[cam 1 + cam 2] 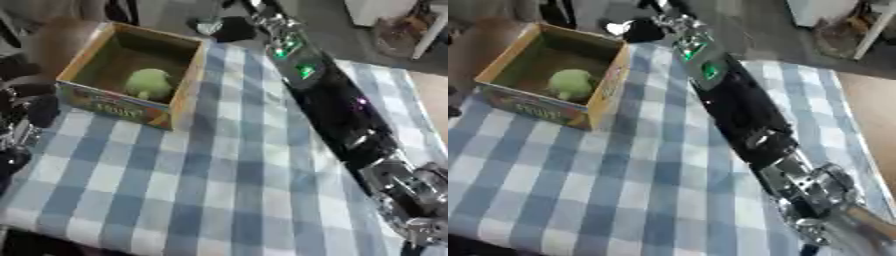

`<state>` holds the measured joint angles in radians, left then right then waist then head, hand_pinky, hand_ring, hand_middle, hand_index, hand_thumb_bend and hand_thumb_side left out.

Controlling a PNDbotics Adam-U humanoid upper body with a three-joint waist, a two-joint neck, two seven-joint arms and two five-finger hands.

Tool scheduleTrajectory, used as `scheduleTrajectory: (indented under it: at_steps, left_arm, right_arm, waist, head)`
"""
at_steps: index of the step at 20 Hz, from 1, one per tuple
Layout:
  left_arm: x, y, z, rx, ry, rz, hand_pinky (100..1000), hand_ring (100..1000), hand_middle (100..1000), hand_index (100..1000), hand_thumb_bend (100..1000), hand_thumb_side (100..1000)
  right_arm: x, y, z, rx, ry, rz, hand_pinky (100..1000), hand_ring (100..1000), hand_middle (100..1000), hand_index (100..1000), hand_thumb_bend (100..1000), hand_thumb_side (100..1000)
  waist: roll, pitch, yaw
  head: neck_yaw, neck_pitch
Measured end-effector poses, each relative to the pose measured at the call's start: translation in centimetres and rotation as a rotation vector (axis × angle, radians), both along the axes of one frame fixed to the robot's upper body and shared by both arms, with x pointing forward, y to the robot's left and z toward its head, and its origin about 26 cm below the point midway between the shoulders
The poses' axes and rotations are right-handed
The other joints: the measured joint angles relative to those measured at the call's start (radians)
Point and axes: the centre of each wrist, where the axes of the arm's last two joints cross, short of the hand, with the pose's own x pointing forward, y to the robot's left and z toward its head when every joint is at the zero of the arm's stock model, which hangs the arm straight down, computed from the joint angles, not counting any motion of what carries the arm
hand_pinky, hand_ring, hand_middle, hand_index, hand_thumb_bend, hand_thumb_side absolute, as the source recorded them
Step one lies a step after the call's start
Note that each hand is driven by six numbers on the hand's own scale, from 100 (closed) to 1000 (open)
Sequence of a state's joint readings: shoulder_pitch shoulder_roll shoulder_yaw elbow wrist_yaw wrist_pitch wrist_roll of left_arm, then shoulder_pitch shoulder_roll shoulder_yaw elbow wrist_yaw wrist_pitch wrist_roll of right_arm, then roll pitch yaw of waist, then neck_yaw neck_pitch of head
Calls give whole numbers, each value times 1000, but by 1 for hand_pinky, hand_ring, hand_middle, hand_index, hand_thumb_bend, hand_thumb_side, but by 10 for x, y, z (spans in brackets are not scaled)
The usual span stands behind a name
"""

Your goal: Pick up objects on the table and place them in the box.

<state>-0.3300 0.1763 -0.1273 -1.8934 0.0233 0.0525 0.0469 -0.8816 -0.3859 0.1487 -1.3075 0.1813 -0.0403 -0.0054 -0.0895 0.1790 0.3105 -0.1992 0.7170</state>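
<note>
We look down on our desk (pixel 219 190), covered with a blue-and-white checked cloth. An open cardboard box (pixel 188 75) stands at the far left, and a round green object (pixel 147 83) already lies inside it. Our right arm (pixel 741 112) stretches from lower right toward the far edge beside the box; its hand (pixel 636 29) is a silver and black blur there, so we cannot tell whether its fingers are apart or together. Our left hand is partly hidden. We see no other object on the cloth, so we judge it wise to draw the arm back slowly, clear of the box wall.
</note>
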Motion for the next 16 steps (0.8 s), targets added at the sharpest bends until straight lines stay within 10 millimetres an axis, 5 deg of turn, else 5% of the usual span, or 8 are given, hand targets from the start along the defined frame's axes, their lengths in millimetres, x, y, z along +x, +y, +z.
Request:
scheduleTrajectory:
  at_steps: [12, 16]
  left_arm:
    - [2, 25, -9, -15, 15, 150, 541, 674, 723, 820, 616, 393]
    - [2, 27, -8, -20, 10, 166, 541, 672, 722, 820, 614, 396]
  right_arm:
    - [-94, -49, -38, 356, 3, -63, 646, 729, 681, 792, 240, 229]
    - [-109, -58, -61, 414, 28, -126, 641, 721, 668, 790, 290, 245]
  waist:
    - [36, 9, -209]
    - [50, 24, -268]
  head:
    - [94, 30]
    - [108, 30]
